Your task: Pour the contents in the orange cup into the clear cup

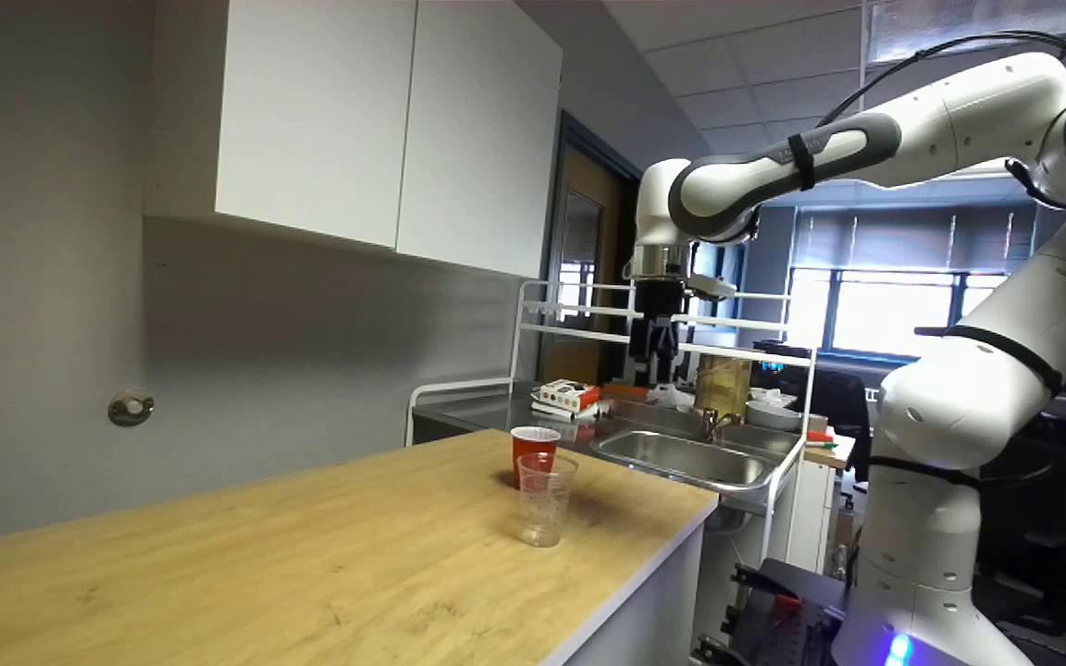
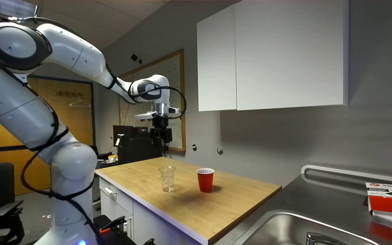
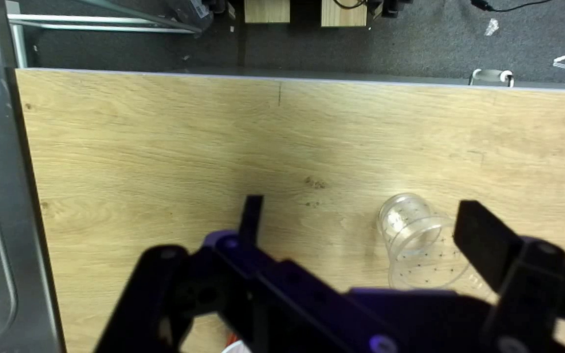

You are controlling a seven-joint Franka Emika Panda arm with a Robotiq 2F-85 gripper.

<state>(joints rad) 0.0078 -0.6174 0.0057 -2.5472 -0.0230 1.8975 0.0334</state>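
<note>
Now — pincer spread wide | orange cup, clear cup — both upright below it

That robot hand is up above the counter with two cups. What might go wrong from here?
Coming down for the orange cup, the open hand might knock over the clear cup standing near it.

The clear cup is see-through and shows only faintly, so its rim could be misjudged during pouring, perhaps spilling onto the wooden counter.

I can't make out what the orange cup holds, so tipping it too fast is possible.
</note>
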